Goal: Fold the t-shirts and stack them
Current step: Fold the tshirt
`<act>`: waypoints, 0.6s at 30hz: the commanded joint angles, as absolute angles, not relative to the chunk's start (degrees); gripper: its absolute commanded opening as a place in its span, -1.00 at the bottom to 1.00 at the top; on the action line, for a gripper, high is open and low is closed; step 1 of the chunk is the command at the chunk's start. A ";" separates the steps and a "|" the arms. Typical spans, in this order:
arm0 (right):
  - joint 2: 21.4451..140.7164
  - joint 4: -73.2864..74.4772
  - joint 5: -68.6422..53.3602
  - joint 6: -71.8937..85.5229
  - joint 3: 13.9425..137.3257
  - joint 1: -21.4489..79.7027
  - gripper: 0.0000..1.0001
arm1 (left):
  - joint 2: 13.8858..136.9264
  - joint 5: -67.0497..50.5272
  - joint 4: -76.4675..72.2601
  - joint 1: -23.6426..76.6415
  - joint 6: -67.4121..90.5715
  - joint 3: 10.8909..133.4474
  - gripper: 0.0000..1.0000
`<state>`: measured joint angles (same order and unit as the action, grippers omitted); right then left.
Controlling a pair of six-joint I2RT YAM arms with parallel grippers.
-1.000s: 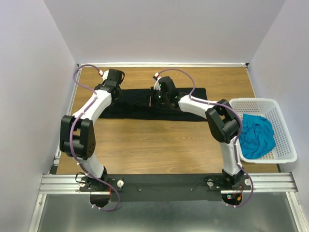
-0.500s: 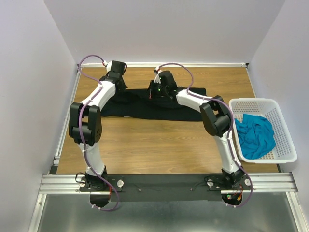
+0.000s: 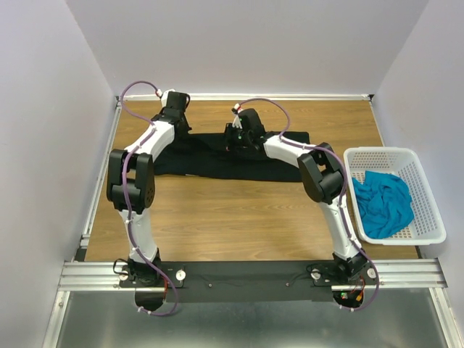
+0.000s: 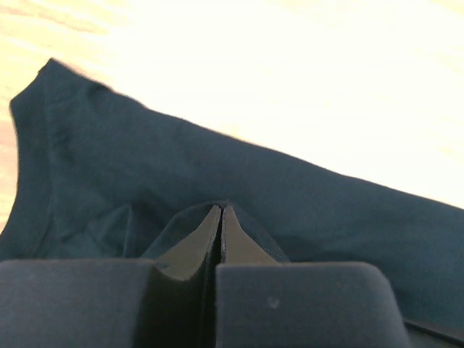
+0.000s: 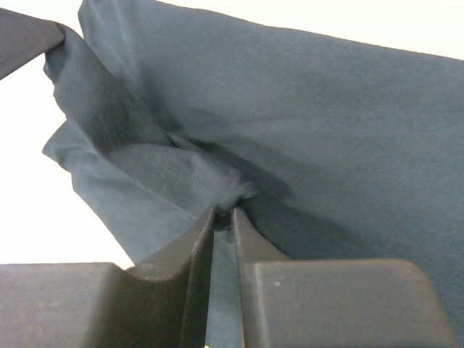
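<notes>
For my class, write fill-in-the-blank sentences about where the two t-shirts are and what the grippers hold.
The teal t-shirt lies in the white ____.
The black t-shirt lies on the wooden ____.
The left gripper and right gripper both pinch the ____ t-shirt.
Missing words: basket; table; black.

Lab rig: white enclosure walls [image 3: 239, 43], aluminium mounting rail [image 3: 406, 274].

The flat t-shirt [image 3: 210, 165] lies across the far half of the table [image 3: 239, 217], running left to right. The left gripper [image 3: 176, 120] sits at its far-left end and the right gripper [image 3: 239, 139] on its middle, the left holding the cloth up, the right low in the cloth. At the table's right edge stands the basket [image 3: 429, 194] — apart from that shirt, with the bunched t-shirt [image 3: 382, 203] inside it.
</notes>
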<state>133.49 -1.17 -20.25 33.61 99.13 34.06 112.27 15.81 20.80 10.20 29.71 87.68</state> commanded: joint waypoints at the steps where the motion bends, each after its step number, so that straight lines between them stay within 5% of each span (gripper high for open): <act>1: 131.75 -0.18 -15.49 33.14 97.21 33.31 -0.38 | 115.05 15.30 18.46 10.11 28.65 89.38 -0.62; 3: 129.91 -0.18 -12.94 31.91 96.24 33.05 -0.12 | 114.70 14.77 16.79 10.20 28.22 88.95 -0.32; 6: 126.31 2.81 -9.85 28.49 94.31 32.96 0.18 | 112.86 14.24 14.68 10.20 27.78 87.98 0.48; 7: 125.17 4.47 -8.02 27.00 93.26 32.87 0.25 | 112.24 15.54 15.11 10.02 27.95 88.33 0.57; 12: 114.47 10.45 -2.73 23.65 86.17 31.03 0.46 | 101.90 18.81 19.33 7.57 33.47 83.07 0.71; 18: 102.93 14.15 -1.84 23.38 72.77 26.46 0.49 | 91.24 19.60 19.51 5.27 36.21 69.71 0.57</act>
